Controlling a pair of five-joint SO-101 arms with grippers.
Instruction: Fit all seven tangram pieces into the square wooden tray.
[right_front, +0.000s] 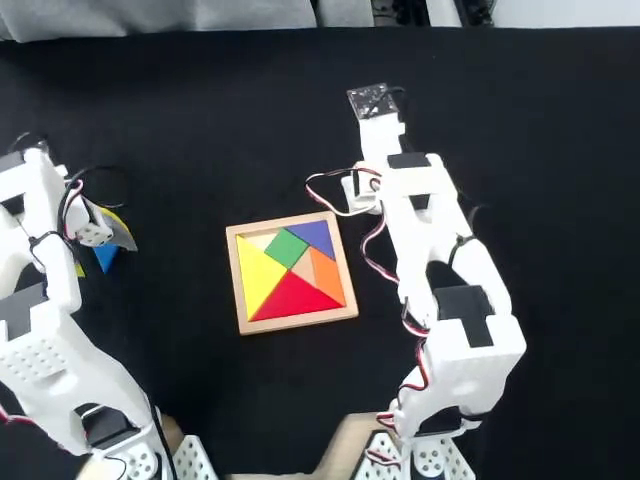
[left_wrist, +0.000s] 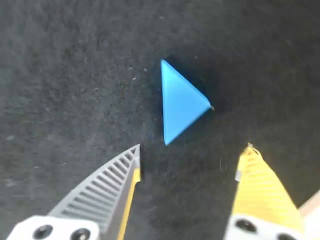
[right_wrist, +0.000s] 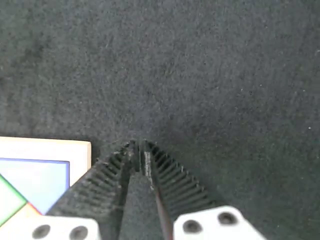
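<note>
Plainly, the left arm's fingers (left_wrist: 116, 175), one grey and one yellow, are standing wide apart and gripping nothing. The small blue triangular tangram piece (left_wrist: 180, 102) is lying flat on the black cloth-covered table (right_front: 200, 120) just ahead of their tips, not yet between them. Its longest edge is running along the line of reach, crosswise to the line joining the two tips, and its opposite corner is pointing toward the yellow finger's side. In the high view the piece is sitting well apart from the square wooden tray (right_front: 238, 285), on the left arm's side, which is making that arm the nearer one. The right arm's fingers (right_wrist: 107, 175) are pressing together, empty, beside a tray corner. The piece is looking thin, flat-faced and sharp-cornered, and I am judging it likely to slide on the cloth.
</note>
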